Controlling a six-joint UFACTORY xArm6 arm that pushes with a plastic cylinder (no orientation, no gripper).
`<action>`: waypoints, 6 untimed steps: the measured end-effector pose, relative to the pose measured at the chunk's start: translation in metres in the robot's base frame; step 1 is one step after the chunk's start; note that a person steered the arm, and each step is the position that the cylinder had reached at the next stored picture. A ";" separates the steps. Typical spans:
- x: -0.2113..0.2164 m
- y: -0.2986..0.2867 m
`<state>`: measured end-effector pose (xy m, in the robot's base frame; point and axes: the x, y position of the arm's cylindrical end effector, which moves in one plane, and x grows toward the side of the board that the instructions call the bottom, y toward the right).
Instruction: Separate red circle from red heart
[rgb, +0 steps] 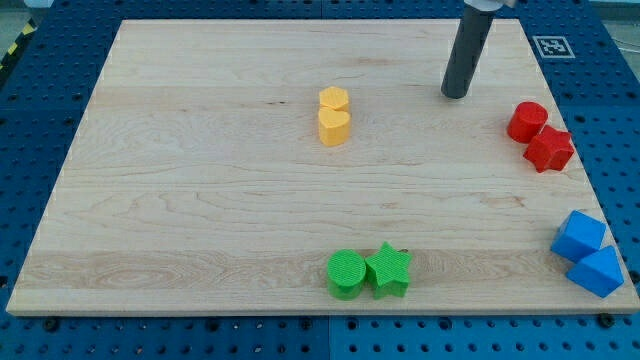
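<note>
Having no pincer, my tip (456, 95) must nudge the light, stiff red circle (526, 121), touching the red heart (549, 149) near the table's (200, 200) right edge, sideways.

No readable text; unreadable marker tag (551, 46) top right.

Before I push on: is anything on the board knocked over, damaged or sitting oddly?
Nothing looks damaged or tipped. One thing to watch: the two blue blocks sit at the board's right edge, the lower one seeming to overhang it. The red circle and red heart touch, near that edge too. My tip is left of the red circle, apart.
</note>
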<state>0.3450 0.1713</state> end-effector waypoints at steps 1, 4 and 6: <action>0.000 0.006; 0.000 0.031; 0.000 0.056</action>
<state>0.3450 0.2272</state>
